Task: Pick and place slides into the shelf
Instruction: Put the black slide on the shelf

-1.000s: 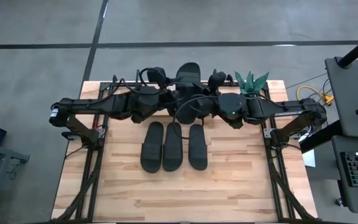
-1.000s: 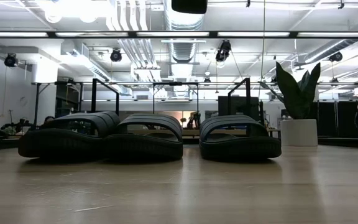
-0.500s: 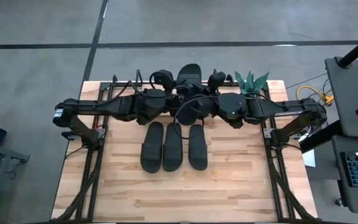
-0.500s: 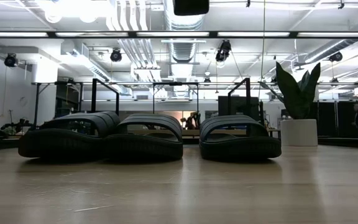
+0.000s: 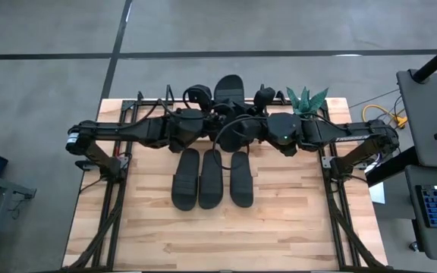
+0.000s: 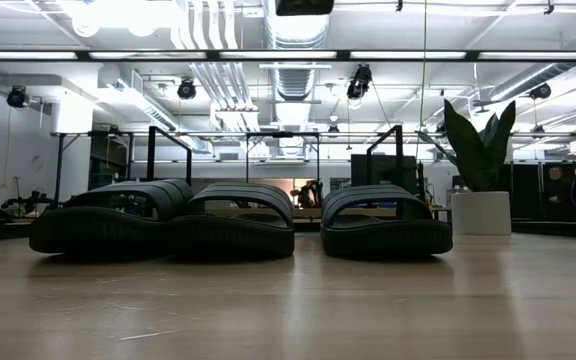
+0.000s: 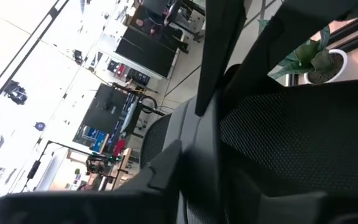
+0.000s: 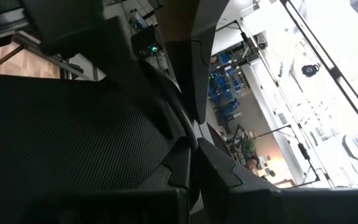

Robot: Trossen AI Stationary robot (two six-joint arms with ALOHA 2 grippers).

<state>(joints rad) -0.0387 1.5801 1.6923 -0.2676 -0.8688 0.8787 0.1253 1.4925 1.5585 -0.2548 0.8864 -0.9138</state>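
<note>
Overhead, three slides (image 5: 211,180) lie side by side at the centre of the wooden table (image 5: 279,227), toes toward 6 o'clock. The fourth slide (image 5: 230,86) sits at 12 o'clock, jutting past the table's far edge, between the two arms. The left gripper (image 5: 207,104) and right gripper (image 5: 253,104) flank it closely. Each wrist camera is filled by dotted black material, probably that slide. The right gripper is shut; whether the left is clamped or loose cannot be told.

The shelf (image 6: 308,212) stands toward 12 o'clock, behind the row and mostly hidden beneath the arms.

Risks, as a judgement: the arms crowd together and could knock each other. The fourth slide overhangs the far edge, so a loose hold could drop it to the floor. A potted plant (image 5: 307,101) at 1 o'clock stands just beside the right arm and could be bumped.

Count: four slides, one shelf, two arms, one plant.
</note>
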